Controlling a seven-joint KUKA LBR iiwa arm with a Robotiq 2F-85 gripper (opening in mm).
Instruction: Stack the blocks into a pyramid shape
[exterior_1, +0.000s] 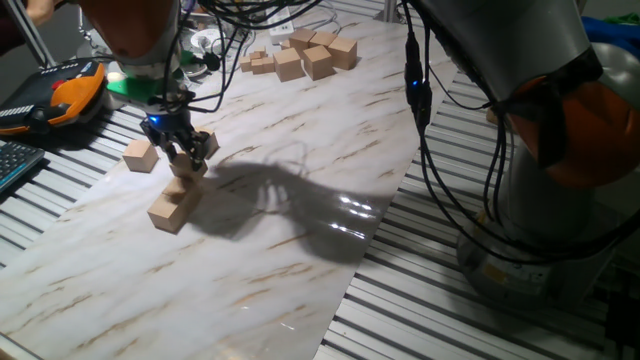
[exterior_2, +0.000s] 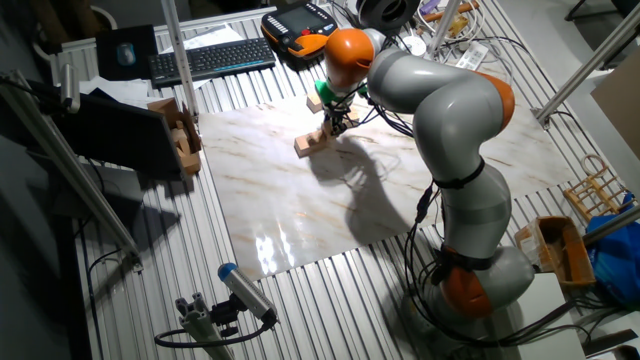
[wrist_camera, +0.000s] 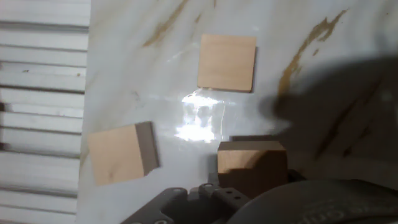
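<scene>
While claw (exterior_1: 186, 150) grips a block (exterior_1: 187, 166), marble-look board (exterior_1: 300, 200) sits on slatted alu table (exterior_1: 480, 320)

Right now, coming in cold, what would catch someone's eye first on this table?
The grey-and-orange robot arm bending over the marble-patterned board, its claw low over a few plain tan wooden cubes near the board's edge. Next, a loose cluster of tan wooden blocks at the far end.

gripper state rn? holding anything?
Gripper: looks closed on a block, just over the two-block row; the contact itself isn't clearly visible.
</scene>
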